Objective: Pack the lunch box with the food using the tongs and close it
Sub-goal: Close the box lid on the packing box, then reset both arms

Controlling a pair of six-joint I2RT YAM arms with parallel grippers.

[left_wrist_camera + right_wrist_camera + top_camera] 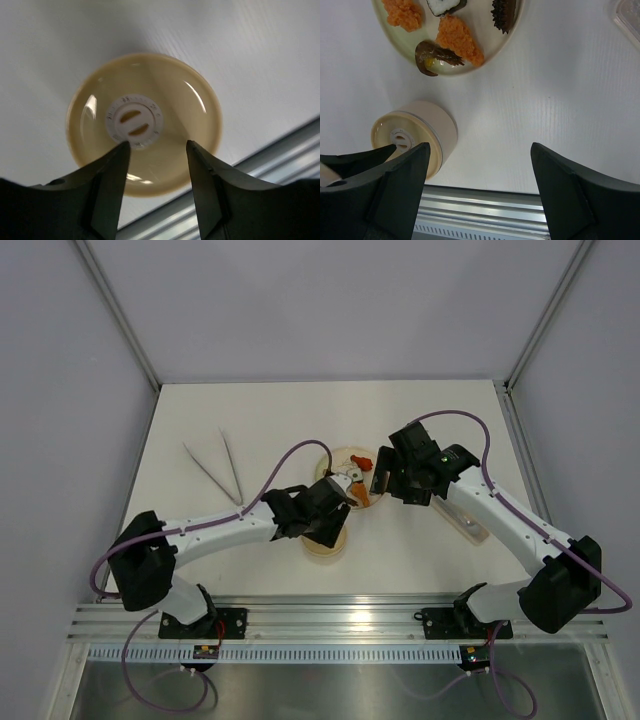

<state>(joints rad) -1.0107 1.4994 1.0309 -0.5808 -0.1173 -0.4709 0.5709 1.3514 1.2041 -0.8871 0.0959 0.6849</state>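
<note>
The lunch box (420, 131) is a small round cream container with its lid on, a white vent at the lid's centre (134, 122). My left gripper (157, 145) hovers just over that lid, open, nothing between its fingers. In the top view the left gripper (330, 520) half hides the lunch box (327, 546). The food (460, 37), orange, brown, white and dark pieces, lies on a cream plate (485, 35). My right gripper (480, 147) stands wide open over bare table beside the plate. The tongs (215, 468) lie to the far left, untouched.
A clear elongated plastic object (470, 525) lies right of the plate, under the right arm. A metal rail (340, 615) runs along the table's near edge, close to the lunch box. Grey enclosure walls bound the table.
</note>
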